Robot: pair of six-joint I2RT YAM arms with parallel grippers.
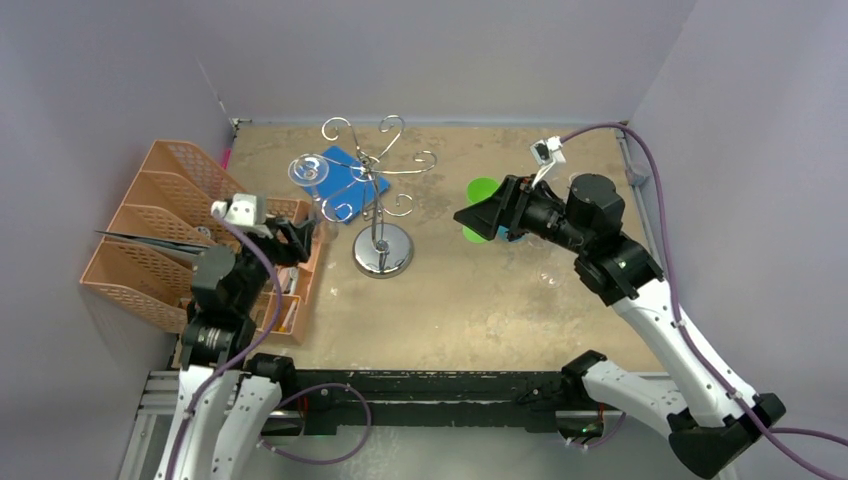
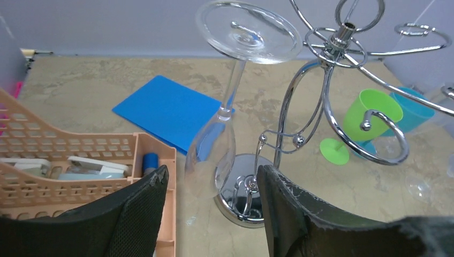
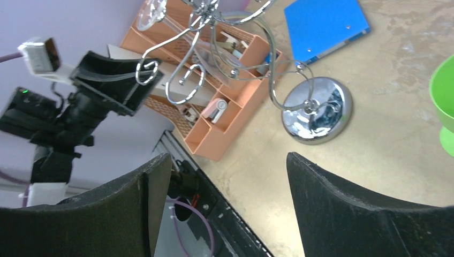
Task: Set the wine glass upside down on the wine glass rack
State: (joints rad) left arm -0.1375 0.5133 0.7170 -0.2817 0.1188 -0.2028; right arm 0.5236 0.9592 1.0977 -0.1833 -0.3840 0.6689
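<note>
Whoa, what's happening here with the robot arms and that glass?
The left gripper sits in front of the clear wine glass, which is upside down, foot up, at the silver wire rack. Its jaws stand open short of the bowl, not squeezing it. Whether the foot rests on a rack arm is hard to tell. The right gripper hovers open and empty near a green plastic cup.
</note>
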